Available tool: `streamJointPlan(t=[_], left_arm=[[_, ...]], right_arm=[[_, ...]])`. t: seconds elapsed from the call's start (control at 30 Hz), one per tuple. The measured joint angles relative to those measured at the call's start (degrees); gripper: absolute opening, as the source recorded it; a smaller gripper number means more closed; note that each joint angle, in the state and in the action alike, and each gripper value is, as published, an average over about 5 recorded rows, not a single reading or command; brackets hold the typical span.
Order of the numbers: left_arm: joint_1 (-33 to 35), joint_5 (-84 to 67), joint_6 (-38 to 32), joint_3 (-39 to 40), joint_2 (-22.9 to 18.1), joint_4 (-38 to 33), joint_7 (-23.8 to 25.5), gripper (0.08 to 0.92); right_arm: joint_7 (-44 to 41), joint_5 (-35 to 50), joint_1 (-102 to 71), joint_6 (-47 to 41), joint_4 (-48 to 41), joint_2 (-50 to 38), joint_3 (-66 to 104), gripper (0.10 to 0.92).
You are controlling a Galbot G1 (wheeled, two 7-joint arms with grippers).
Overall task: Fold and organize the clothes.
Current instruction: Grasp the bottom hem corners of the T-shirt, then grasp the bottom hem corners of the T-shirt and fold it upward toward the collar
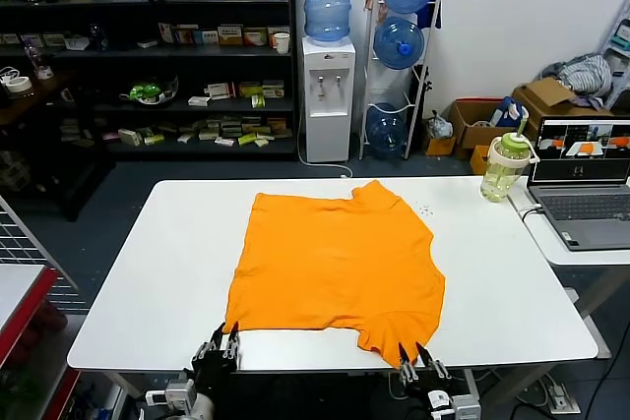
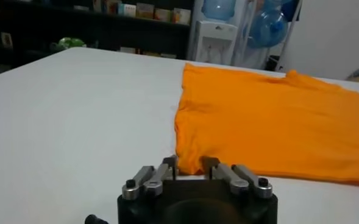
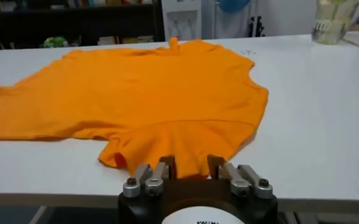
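Note:
The bright orange T-shirt (image 1: 335, 263) lies spread flat on the white table (image 1: 148, 272), plain side up; no lettering or neck tag shows. My left gripper (image 1: 225, 342) is at the table's near edge, open, its fingertips at the shirt's near left corner (image 2: 194, 143). In the left wrist view the gripper (image 2: 188, 162) has that corner between its fingertips. My right gripper (image 1: 414, 354) is also at the near edge, open, at the shirt's near right sleeve. In the right wrist view the gripper (image 3: 191, 162) has the sleeve's hem (image 3: 185, 146) reaching between its fingers.
A green-lidded bottle (image 1: 504, 166) stands at the table's far right corner. A laptop (image 1: 586, 189) sits on a side table to the right. A water dispenser (image 1: 327, 95), shelves and a grey cloth heap (image 1: 581, 74) on cardboard boxes stand behind.

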Motion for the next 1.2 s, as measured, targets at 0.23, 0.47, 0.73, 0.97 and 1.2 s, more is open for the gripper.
streamJointPlan(t=[0.23,0.47,0.73,0.97,1.2], left_arm=[[0.1,0.0,0.0,0.4,0.0,-0.3,-0.4,0.111],[1.0,-0.7,0.2,0.3,0.7,-2.1,-1.3,0.098],[5.3,-3.7,1.2,-0.8,3.6,-7.9,-3.1,0.098],[9.9,-5.5,1.4,-1.5,5.2,-13.2,-4.1,0.098],[10.2,-6.6,0.2,-1.4,5.9,-15.1,-3.8,0.098]], right_arm=[[0.3,0.9,-0.1,0.0,0.2,-0.4,0.3,0.126],[1.3,2.5,-2.1,0.4,2.8,-2.0,1.0,0.125],[2.1,4.2,-8.9,1.8,8.8,-5.5,2.6,0.125],[2.5,5.3,-12.4,3.9,12.0,-6.4,2.8,0.125],[4.1,7.8,-7.9,4.2,11.5,-7.5,2.0,0.125]])
